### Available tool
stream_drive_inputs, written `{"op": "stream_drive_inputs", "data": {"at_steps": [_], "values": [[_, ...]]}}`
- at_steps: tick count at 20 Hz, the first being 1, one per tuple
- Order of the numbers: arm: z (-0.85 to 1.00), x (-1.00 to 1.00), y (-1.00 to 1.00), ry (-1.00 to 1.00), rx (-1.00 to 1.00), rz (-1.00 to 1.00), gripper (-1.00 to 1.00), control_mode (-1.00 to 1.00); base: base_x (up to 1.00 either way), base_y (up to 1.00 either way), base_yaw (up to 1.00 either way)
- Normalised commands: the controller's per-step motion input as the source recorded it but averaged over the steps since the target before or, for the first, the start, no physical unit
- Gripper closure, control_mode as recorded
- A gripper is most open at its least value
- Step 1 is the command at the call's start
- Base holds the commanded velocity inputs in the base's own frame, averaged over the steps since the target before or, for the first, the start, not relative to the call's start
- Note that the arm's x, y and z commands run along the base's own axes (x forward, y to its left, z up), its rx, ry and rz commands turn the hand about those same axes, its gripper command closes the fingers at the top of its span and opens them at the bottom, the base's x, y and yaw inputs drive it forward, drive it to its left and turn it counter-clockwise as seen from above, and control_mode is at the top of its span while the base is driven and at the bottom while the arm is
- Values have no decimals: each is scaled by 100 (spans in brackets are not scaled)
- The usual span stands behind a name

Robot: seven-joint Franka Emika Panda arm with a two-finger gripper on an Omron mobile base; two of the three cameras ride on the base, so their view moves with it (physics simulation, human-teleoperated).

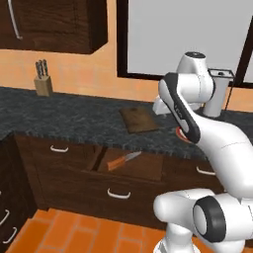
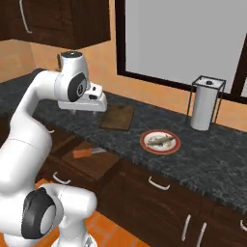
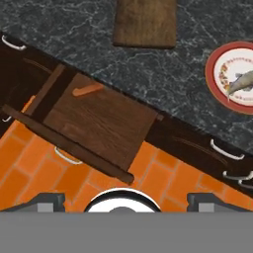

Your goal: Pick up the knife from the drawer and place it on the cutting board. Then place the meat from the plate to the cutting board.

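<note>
Knife (image 3: 88,90) is lying flat on the floor of the open drawer (image 3: 104,123), handle pointing toward the drawer's front, w/ blade tucked toward the counter (image 3: 148,69) edge. Gripper (image 3: 126,200) is hovering well above it w/ jaws standing wide, holding nothing; knife is sitting ahead and below, toward the cutting board (image 3: 145,22).

Kitchen: dark speckled stone countertop (image 1: 74,116), dark wood drawers (image 2: 159,193) with white handles, knife block (image 1: 43,79), orange tile floor (image 1: 74,232).

Orange-handled knife (image 1: 123,159) lies in the open drawer (image 1: 143,170); meat (image 2: 160,140), apparently greyish, on red-rimmed plate (image 2: 146,146) near cutting board (image 2: 118,117)
</note>
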Motion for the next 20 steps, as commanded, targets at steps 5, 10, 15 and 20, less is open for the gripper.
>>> {"op": "stream_drive_inputs", "data": {"at_steps": [5,10,15,20], "values": [[0,0,0,0,0,0,-100,100,-9,-80,66],[0,0,0,0,0,0,-100,100,3,-66,58],[0,0,0,0,0,0,-100,100,23,-56,52],[0,0,0,0,0,0,-100,100,12,-33,28]]}}
